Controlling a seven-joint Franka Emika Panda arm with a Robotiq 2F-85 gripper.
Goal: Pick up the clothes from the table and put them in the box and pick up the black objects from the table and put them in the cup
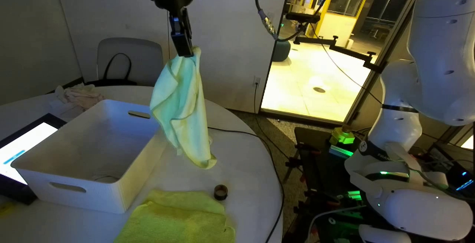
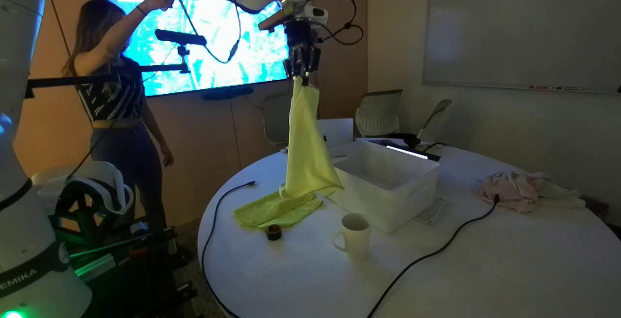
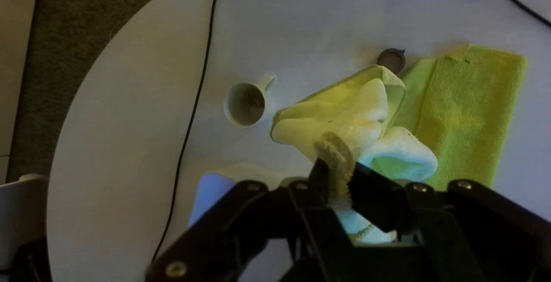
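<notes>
One cloth (image 2: 309, 148) in the hand (image 3: 338, 176), cup (image 3: 231, 103) murky inside (perhaps occupied)

Office meeting room, probably, light's dim: whiteboard (image 2: 524, 26), big wall screen (image 2: 216, 22), round white table (image 2: 485, 269), chairs (image 2: 378, 114).

You've got dim light overall, wall-mounted TV (image 2: 218, 22) blown out, hallway floor (image 1: 297, 76) glaring, gripper fingers (image 3: 376, 193) dark, slightly soft

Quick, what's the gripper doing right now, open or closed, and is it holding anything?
Gripper: closed, holding a pale yellow-green cloth that hangs down from it.
</notes>
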